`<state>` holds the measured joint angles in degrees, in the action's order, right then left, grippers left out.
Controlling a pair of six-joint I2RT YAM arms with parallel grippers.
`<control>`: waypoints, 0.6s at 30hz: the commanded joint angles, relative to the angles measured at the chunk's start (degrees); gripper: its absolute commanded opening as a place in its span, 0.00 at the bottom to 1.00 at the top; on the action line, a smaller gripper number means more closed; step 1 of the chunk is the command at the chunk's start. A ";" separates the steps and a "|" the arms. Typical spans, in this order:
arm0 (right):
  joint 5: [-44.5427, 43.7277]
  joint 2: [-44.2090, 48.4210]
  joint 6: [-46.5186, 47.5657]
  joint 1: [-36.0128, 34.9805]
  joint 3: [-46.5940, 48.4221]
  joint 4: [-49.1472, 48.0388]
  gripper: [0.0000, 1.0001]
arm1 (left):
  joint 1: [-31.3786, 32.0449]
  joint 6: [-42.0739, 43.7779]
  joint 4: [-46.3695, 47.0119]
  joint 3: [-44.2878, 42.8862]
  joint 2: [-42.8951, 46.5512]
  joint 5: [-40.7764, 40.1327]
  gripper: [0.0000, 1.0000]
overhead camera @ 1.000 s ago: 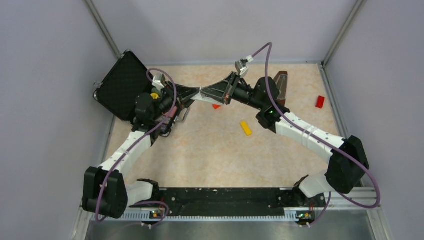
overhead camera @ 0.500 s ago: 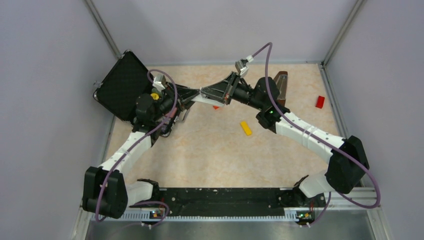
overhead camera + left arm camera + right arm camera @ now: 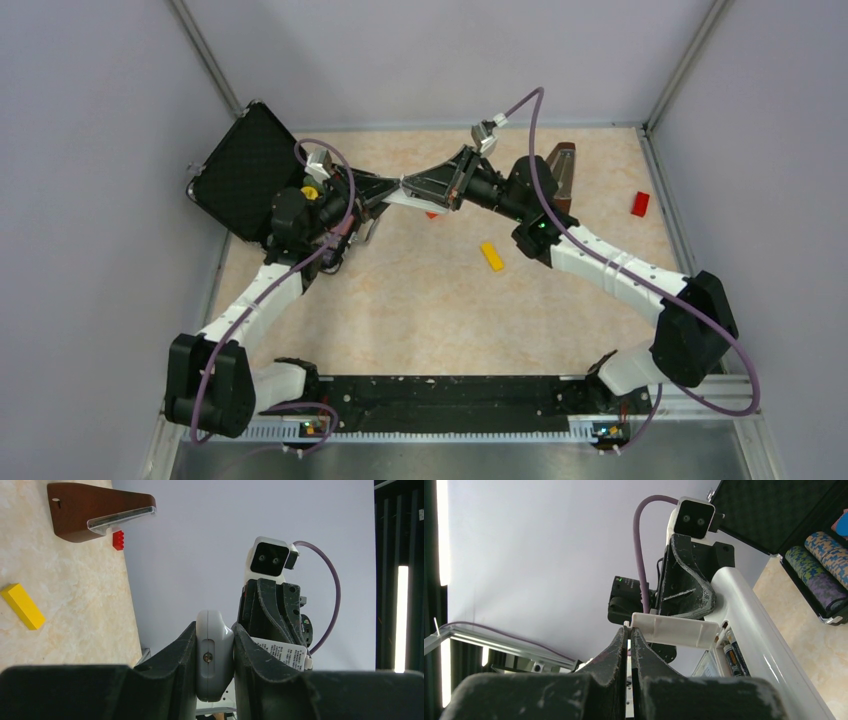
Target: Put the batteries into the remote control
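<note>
My left gripper (image 3: 375, 192) is shut on the white remote control (image 3: 392, 198) and holds it in the air above the table's back middle. In the left wrist view the remote's end (image 3: 214, 662) is clamped between my fingers. My right gripper (image 3: 408, 186) meets it from the right. In the right wrist view my right gripper (image 3: 629, 632) is shut on the edge of a small white cover piece (image 3: 674, 631) at the remote's back recess. Two batteries (image 3: 731, 657) lie side by side in the recess of the remote (image 3: 756, 630).
An open black case (image 3: 240, 170) with stacked chips (image 3: 819, 575) stands at the back left. A yellow block (image 3: 491, 255), a red block (image 3: 432, 213) under the grippers, another red block (image 3: 640, 203) at the right and a brown wooden piece (image 3: 562, 170) lie on the table.
</note>
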<state>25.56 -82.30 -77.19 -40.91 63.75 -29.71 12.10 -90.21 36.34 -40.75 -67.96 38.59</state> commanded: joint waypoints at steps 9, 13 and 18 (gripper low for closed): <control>0.40 0.14 -1.08 0.03 -1.53 -1.42 0.00 | -0.06 0.17 3.25 -0.26 3.09 0.79 0.00; 0.72 0.04 -1.95 0.21 -2.11 -1.73 0.00 | -0.06 -0.18 3.54 -0.09 3.36 0.87 0.00; 0.35 0.78 -2.34 0.47 -3.36 -2.26 0.00 | -0.06 -0.53 3.64 0.31 3.79 0.67 0.00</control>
<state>25.61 -82.30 -79.57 -40.71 61.89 -31.94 12.10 -89.84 35.16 -40.34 -67.20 38.76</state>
